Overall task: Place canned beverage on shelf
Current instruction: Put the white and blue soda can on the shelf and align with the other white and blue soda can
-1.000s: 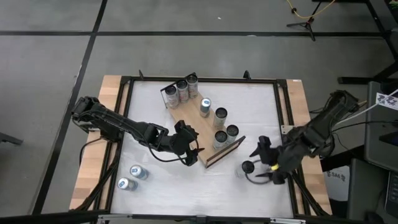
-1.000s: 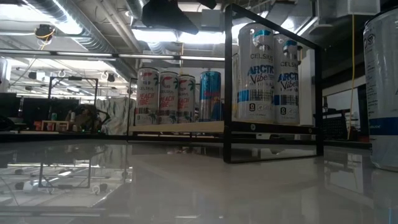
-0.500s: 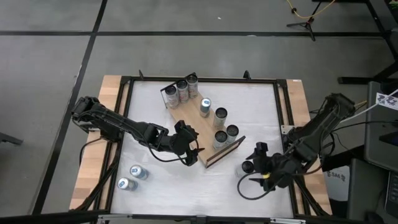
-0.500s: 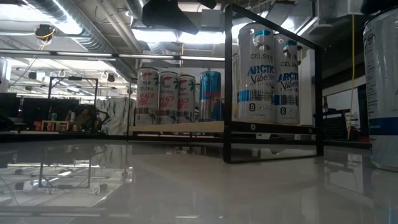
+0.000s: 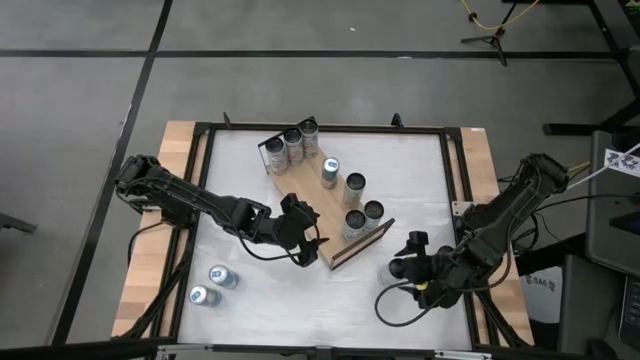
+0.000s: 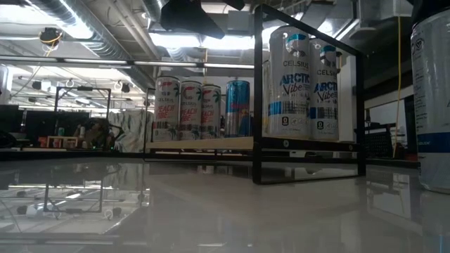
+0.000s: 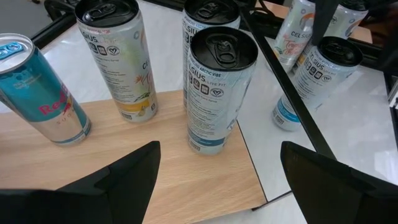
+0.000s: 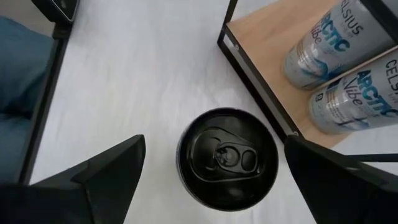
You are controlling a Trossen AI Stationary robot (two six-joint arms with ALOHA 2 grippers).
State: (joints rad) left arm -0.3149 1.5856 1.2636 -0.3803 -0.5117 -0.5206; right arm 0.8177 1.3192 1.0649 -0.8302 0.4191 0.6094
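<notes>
The shelf (image 5: 318, 215) is a light wooden board with black wire rails, lying aslant at the table's middle. Several cans stand on it, among them a white pair (image 5: 362, 218) at its near right end. One black-topped can (image 5: 392, 270) stands on the white table just off that end; it also shows in the right wrist view (image 8: 227, 158) and the low view (image 6: 432, 98). My right gripper (image 5: 403, 268) is open above this can, pointing down, one finger on either side of its top (image 8: 213, 142), touching nothing. My left gripper (image 5: 305, 240) is open and empty over the shelf's near end (image 7: 219, 146).
Three cans (image 5: 291, 143) stand at the shelf's far end, with a blue can (image 5: 330, 170) and a white one (image 5: 354, 187) along it. Two more cans (image 5: 212, 285) stand on the table at the near left. A black frame (image 5: 455, 180) edges the table.
My right gripper has moved a little toward the table's left and near edges, from beside the black-topped can to over it. The can has stayed where it was.
</notes>
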